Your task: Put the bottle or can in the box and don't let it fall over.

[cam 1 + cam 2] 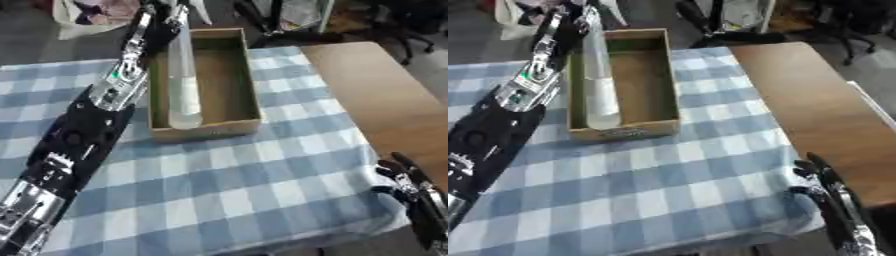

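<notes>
Clear bottle (184, 75) over cardboard box (229, 80)

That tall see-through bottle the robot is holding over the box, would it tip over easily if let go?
Probably yes. The bottle is tall and narrow with a small base, so it looks apt to topple. It appears clear and maybe empty, hence likely light. The left hand grips near its top above the cardboard box, whose low walls would offer little support.

An office or lab space: wooden desk (376, 95) under checked cloth (245, 185), rolling chair (398, 25), cluttered floor behind.
</notes>
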You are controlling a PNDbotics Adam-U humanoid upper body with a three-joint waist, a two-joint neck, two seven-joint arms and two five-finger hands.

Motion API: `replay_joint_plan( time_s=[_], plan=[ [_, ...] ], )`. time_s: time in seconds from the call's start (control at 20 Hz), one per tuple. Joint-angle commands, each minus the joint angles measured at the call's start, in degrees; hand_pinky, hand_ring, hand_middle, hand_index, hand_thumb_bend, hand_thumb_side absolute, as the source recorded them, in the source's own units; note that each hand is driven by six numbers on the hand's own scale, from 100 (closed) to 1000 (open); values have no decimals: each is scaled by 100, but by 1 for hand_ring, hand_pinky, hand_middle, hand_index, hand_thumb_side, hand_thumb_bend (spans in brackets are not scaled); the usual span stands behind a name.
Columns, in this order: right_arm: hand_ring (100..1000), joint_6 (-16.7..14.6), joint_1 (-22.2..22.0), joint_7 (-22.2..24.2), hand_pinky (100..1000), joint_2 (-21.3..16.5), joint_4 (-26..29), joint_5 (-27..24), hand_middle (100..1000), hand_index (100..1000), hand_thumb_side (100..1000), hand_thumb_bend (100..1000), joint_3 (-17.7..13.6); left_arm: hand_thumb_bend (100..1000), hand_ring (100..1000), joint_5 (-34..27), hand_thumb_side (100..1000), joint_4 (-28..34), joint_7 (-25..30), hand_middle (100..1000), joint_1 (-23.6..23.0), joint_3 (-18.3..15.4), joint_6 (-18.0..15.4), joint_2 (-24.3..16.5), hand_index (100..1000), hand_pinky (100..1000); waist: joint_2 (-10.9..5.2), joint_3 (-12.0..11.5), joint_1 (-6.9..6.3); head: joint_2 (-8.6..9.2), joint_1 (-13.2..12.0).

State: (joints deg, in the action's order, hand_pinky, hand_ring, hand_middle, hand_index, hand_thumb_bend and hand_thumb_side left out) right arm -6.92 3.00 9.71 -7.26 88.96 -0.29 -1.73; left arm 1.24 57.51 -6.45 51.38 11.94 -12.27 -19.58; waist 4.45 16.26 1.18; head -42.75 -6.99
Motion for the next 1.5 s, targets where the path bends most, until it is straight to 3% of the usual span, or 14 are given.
replay_joint_plan(
  time_s=[0.05,0.15,0.35,0.55,0.75,0.95,1.15,1.5],
  plan=[
    [867,1,59,-8,670,-45,63,4,814,967,688,100,-27,749,872,520,855,212,-155,842,74,-124,200,-261,940,836,-48,-19,5,7,26],
    [867,0,65,-5,670,-49,66,5,814,967,688,100,-27,844,890,692,891,325,-247,865,50,-172,331,-326,952,846,-52,-42,2,11,37],
    [867,-1,64,-10,670,-59,64,8,814,967,688,100,-36,882,902,918,935,472,-272,884,-30,-191,672,-471,963,853,-61,-77,1,17,53],
    [867,-3,69,-20,670,-63,66,4,814,967,688,100,-50,769,892,1116,908,661,-175,879,-184,-237,1064,-630,956,841,-65,-107,1,31,82],
    [867,1,64,-40,670,-80,65,6,814,967,691,100,-73,650,868,521,874,1343,-238,850,-540,-323,1059,-849,933,810,-73,-175,-22,26,115],
    [867,4,79,-52,670,-104,78,7,814,967,691,100,-88,584,850,-288,871,2433,-280,833,-1194,-367,884,-1160,919,790,-69,-285,-51,34,158],
    [867,6,87,-69,670,-132,91,6,813,967,691,100,-104,536,816,-745,885,3466,-306,805,-2173,-487,887,-1305,906,760,-66,-416,-81,39,161],
    [867,-1,75,-99,670,-147,119,-4,814,968,690,100,-131,491,804,-671,896,4438,-479,789,-3513,-765,824,-824,897,747,-70,-568,-64,-8,149]
  ],
)
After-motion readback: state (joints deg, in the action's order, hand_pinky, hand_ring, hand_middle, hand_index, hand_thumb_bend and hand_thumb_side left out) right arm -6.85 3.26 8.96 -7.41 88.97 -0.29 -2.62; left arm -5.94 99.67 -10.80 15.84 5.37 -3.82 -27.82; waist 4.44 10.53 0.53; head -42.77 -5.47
